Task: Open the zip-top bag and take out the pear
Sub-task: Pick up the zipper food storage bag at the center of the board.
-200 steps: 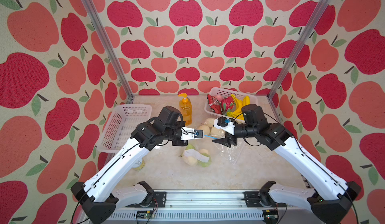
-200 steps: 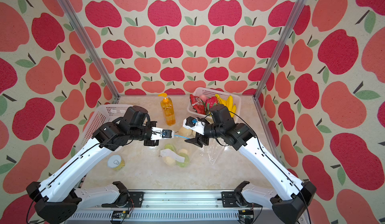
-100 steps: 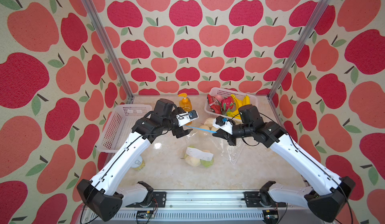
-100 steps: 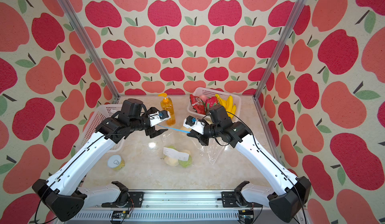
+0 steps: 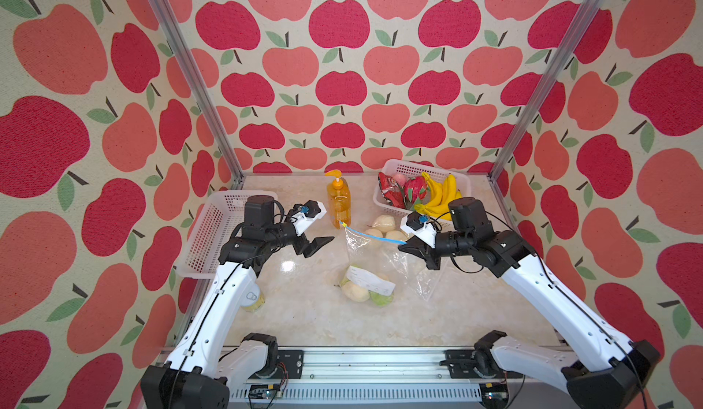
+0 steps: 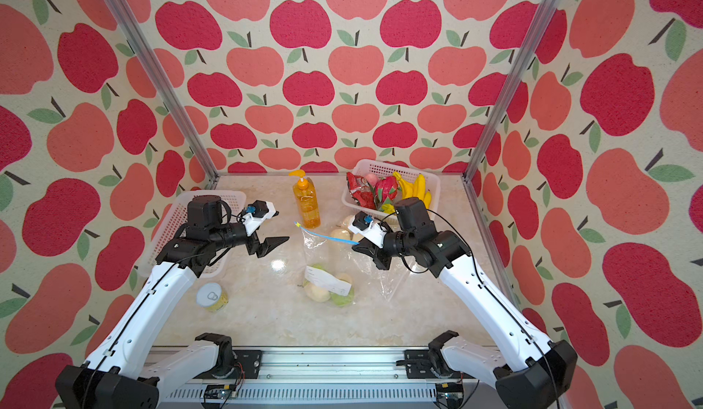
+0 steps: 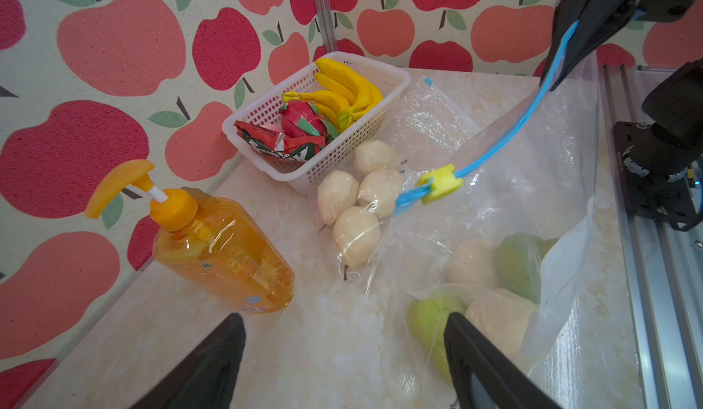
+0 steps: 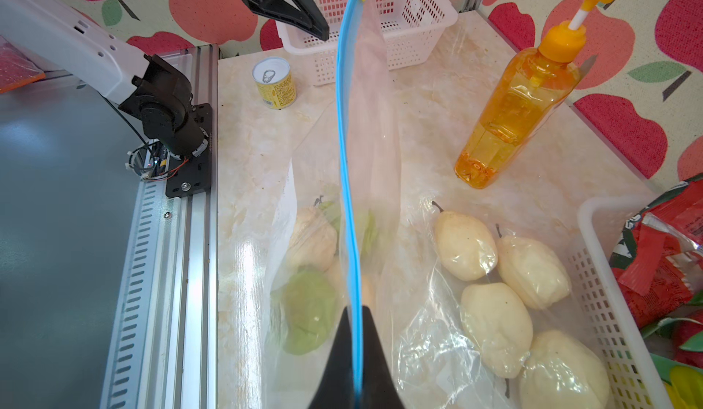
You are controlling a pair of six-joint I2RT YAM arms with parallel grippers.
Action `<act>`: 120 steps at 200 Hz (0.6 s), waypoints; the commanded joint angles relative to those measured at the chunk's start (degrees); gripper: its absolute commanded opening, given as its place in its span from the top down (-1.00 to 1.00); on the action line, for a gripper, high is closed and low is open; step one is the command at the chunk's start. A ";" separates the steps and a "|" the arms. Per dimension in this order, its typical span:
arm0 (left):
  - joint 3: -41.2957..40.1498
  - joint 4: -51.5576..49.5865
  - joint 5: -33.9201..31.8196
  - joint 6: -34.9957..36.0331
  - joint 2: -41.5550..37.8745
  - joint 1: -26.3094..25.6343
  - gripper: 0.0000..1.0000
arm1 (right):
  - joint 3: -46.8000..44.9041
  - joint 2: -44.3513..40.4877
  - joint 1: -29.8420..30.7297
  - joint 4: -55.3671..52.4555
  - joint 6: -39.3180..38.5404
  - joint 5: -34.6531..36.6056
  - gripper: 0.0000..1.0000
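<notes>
- Two arms on this one. The left jaws are spread wide and empty, hovering over the table [image 5: 304, 312] just short of the yellow slider [image 7: 439, 183] without touching it.
- The slider sits at the bottle [image 5: 338, 205] end of the blue zip strip [image 8: 344, 160]. I can't tell whether the seal has actually parted.
- The bag [image 5: 384, 262] hangs off that strip, with the pears [image 5: 355, 291] slumped in its bottom on the table, below and between both sets of jaws.
- The right jaws are clamped on the strip's other end, I'd guess to keep the mouth lifted and taut.
</notes>
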 commanded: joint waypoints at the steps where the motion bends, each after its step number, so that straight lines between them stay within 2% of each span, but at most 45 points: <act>1: -1.77 6.99 12.04 -1.29 1.59 0.26 -0.60 | -1.24 -1.97 -0.38 0.35 1.16 -3.77 1.00; 25: -2.28 9.83 18.89 -1.82 2.49 -0.65 -0.51 | -1.64 -2.38 -0.39 0.76 1.72 -5.96 1.00; 40: -2.06 8.92 19.00 -0.48 2.96 -2.28 -0.45 | -1.29 -1.88 -0.47 0.60 1.68 -6.67 1.00; 64: -1.64 9.45 19.65 -1.40 5.20 -3.37 -0.22 | -0.88 -1.45 -0.54 0.12 1.31 -7.43 1.00; 88: -0.43 9.09 20.00 -1.85 7.33 -3.82 0.17 | -0.98 -1.63 -0.63 0.05 0.90 -7.40 1.00; 98: 0.14 8.97 19.99 -2.19 7.99 -3.90 0.47 | -0.81 -1.63 -0.64 0.00 0.83 -6.82 1.00; 102: 0.35 8.96 19.99 -2.28 8.22 -3.97 0.62 | -0.60 -1.63 -0.61 0.05 1.10 -6.36 0.88; 109: 0.71 8.81 20.05 -2.55 8.53 -4.08 0.87 | 0.16 -1.42 -0.62 0.18 2.02 -5.44 0.51; 115: 0.98 8.60 20.01 -2.83 8.79 -4.26 0.95 | 1.32 -1.09 -0.64 0.02 2.79 -4.87 0.15; 120: 1.13 8.50 20.01 -3.04 8.97 -4.41 0.99 | 2.61 -0.73 -0.54 -0.18 3.35 -4.41 -0.05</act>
